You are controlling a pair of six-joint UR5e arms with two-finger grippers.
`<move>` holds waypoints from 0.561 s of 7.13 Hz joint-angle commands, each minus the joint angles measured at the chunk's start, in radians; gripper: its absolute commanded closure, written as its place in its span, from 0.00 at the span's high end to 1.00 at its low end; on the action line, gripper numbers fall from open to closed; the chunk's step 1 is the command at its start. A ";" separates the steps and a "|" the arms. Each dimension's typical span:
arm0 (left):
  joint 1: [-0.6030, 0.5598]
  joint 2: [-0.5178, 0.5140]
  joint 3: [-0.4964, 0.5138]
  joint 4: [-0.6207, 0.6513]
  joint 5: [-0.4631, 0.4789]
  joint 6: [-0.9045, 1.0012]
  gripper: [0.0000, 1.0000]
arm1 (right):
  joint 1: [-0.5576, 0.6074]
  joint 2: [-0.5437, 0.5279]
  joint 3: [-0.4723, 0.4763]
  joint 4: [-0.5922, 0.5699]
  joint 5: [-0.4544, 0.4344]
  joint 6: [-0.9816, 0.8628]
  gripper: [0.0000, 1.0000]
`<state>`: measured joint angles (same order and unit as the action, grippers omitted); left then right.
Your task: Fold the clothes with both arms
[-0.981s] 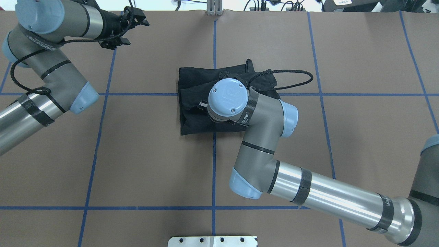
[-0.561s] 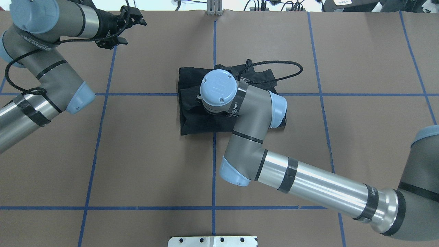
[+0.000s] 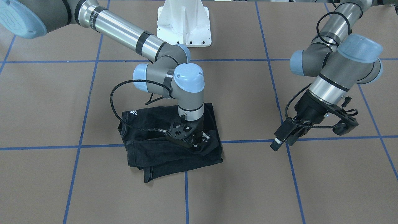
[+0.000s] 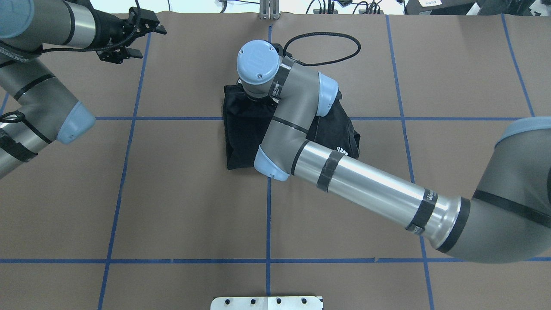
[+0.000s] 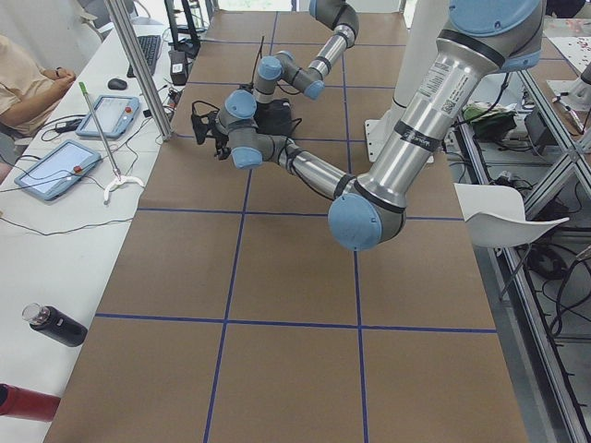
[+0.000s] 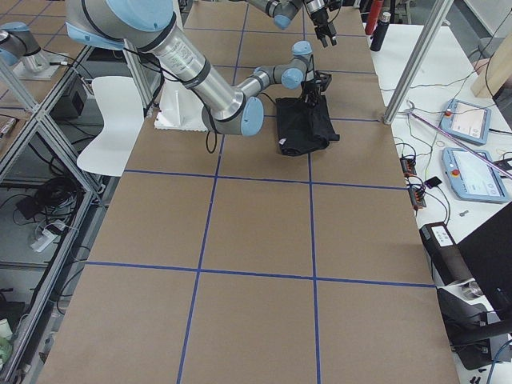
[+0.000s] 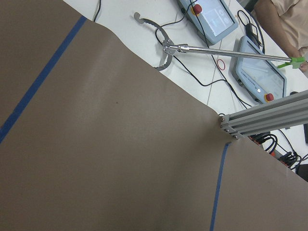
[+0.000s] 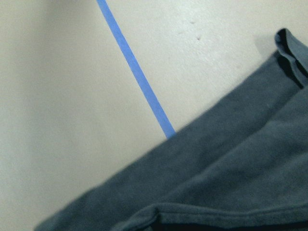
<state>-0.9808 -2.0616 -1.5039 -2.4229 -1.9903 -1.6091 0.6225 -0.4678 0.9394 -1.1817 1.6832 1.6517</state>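
The clothes are one black T-shirt point(image 3: 149, 152), folded into a thick rectangle at the table's middle, with a small white logo point(image 3: 133, 112) showing near one corner. In the overhead view the shirt point(image 4: 245, 133) lies partly under my right arm. My right gripper point(image 3: 196, 141) points down and rests on the shirt's top near its far edge. Its black fingers merge with the cloth, so I cannot tell their state. The right wrist view shows only the shirt's edge point(image 8: 231, 168) and blue tape. My left gripper point(image 3: 283, 142) hovers over bare table far from the shirt, fingers apart and holding nothing.
Blue tape lines point(image 4: 268, 215) grid the brown table. The white pedestal point(image 3: 184, 23) stands at the robot's side. Beyond the far edge are an aluminium post point(image 7: 269, 118), a grabber tool point(image 7: 216, 50), tablets point(image 7: 211, 19) and a seated person point(image 5: 28, 78).
My right arm has swept across the shirt, away from the robot, toward its far edge, cable loop trailing. The left arm has drawn back further to the left.
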 commanded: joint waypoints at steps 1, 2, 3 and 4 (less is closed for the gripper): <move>-0.001 0.046 -0.047 0.001 -0.001 0.001 0.98 | 0.090 0.107 -0.163 0.063 -0.006 0.028 0.00; -0.001 0.060 -0.059 0.001 -0.001 0.001 0.98 | 0.098 0.129 -0.204 0.107 -0.010 0.028 0.00; -0.001 0.075 -0.073 0.001 0.001 0.001 0.98 | 0.111 0.158 -0.208 0.112 -0.008 0.031 0.00; -0.001 0.080 -0.072 -0.001 0.002 0.001 0.98 | 0.147 0.199 -0.208 0.102 0.053 0.049 0.00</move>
<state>-0.9817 -1.9937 -1.5691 -2.4225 -1.9898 -1.6076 0.7344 -0.3158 0.7420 -1.0802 1.6896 1.6852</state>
